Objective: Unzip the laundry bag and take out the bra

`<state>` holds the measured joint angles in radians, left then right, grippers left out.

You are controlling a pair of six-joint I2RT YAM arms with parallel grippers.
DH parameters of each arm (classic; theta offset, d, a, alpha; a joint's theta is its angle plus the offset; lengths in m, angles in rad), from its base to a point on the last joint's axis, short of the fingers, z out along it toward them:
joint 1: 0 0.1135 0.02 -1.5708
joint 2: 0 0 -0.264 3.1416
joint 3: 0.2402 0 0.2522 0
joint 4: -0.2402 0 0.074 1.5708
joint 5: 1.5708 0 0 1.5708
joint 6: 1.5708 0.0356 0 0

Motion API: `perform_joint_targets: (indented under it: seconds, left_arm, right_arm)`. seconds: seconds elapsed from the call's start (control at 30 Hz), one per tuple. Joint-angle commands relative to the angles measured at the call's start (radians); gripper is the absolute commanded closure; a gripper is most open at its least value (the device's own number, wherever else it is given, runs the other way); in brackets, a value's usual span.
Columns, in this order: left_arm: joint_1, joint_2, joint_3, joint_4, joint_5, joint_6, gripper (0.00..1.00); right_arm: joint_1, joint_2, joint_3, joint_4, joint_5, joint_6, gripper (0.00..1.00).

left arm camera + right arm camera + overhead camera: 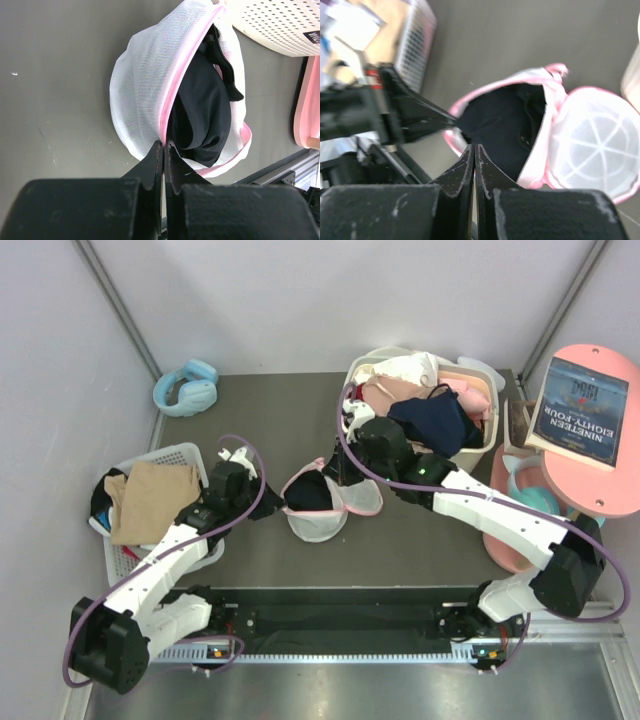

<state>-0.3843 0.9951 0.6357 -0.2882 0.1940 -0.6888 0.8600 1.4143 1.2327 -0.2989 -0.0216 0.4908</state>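
Observation:
The laundry bag (pixel 322 510) lies unzipped mid-table, its white mesh halves spread apart along the pink trim. The black bra (pixel 308 492) fills the open pouch. My left gripper (pixel 272 502) is shut on the pink zipper trim at the bag's left rim; in the left wrist view its jaws (pixel 164 143) pinch the trim, with the mesh (pixel 142 90) to the left and the bra (pixel 200 115) to the right. My right gripper (pixel 338 480) reaches in from the right. Its jaws (pixel 474 146) are shut in the air above the bag (pixel 600 145).
A cream basket (pixel 480 448) of clothes with a navy garment (pixel 435 420) stands at the back right. A white basket (pixel 185 455) with tan cloth sits at the left. Blue headphones (pixel 187 388) lie at the back left. A pink round stand (pixel 600 485) with a book is at the right.

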Motion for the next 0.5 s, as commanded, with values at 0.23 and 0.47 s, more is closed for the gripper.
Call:
perform_joint_targets:
  seconds: [0.23,0.47]
  left_arm:
    - [-0.002,-0.018,0.002,0.020,0.015,0.002,1.00]
    - [-0.002,-0.053,-0.011,0.018,0.013,-0.009,1.00]
  right_arm:
    - [-0.004,0.037,0.082,0.029,-0.037,-0.015,0.72]
    - [0.005,0.216,0.126,0.001,0.000,-0.006,0.36]
